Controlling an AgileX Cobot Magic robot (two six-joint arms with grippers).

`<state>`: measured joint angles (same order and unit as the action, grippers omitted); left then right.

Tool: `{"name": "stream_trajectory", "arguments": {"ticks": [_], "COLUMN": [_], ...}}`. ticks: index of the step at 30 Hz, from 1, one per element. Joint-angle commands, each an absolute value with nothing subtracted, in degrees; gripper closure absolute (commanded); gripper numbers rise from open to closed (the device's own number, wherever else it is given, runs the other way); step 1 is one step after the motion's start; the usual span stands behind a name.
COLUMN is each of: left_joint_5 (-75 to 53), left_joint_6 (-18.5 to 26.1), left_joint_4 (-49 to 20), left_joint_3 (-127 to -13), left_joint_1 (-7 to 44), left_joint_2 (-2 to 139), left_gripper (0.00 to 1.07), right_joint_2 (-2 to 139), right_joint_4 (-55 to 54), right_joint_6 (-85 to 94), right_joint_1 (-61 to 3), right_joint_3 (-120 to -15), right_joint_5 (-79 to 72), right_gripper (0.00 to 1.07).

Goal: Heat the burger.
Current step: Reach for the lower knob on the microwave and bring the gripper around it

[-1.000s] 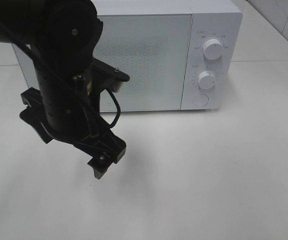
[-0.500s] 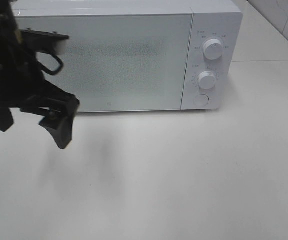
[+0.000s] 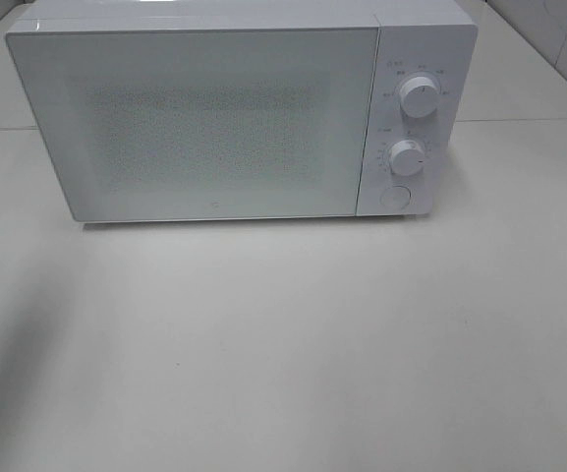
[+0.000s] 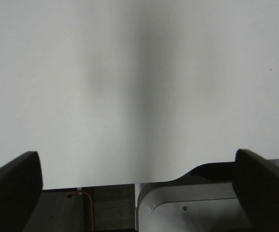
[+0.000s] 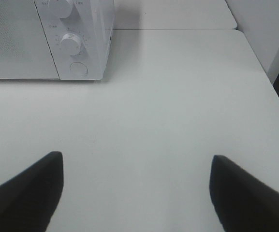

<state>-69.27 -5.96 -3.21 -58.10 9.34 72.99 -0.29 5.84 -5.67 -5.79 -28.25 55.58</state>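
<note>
Tiny markings on microwave point(image 3: 204, 118) panel, none legible

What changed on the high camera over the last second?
The left arm, which hung in front of the microwave door, swung left and out of the high view. The left hand is open over the table. Nothing was taken or released. The door stays shut, and the upper dial and lower dial are unchanged.

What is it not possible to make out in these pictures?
Burger: in no view; the closed microwave door hides the inside, exterior view.
Dial markings: too small, exterior and right wrist views.
Left gripper, right gripper: outside exterior view; fingers cut by wrist-view edges.
</note>
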Motion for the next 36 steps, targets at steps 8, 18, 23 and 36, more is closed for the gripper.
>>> {"name": "stream_trajectory", "arguments": {"ticks": [8, 18, 23, 36], "left_joint_5": [-68.9, -65.8, -64.2, -61.4], "left_joint_6": [-6.3, -5.7, -5.7, -5.2], "left_joint_4": [-0.3, 2.4, 3.6, 4.2], "left_joint_3": [-50.9, -42.3, -36.3, -29.7], "left_joint_1": [7.9, 7.9, 7.9, 7.9], "left_joint_2": [59.2, 49.0, 43.2, 24.9], "left_gripper": [0.06, 0.06, 0.06, 0.06], "right_joint_2": [-1.9, -1.9, -1.9, -1.9], "right_joint_4": [5.8, 5.8, 5.8, 5.8], "right_joint_6": [-5.2, -5.2, -5.2, -5.3], "right_joint_1": [-5.3, -5.3, -5.3, -5.3], "right_joint_3": [-28.2, -28.2, -28.2, -28.2], "right_joint_5": [55.1, 55.1, 55.1, 55.1], "right_gripper": [0.34, 0.34, 0.34, 0.34]}}
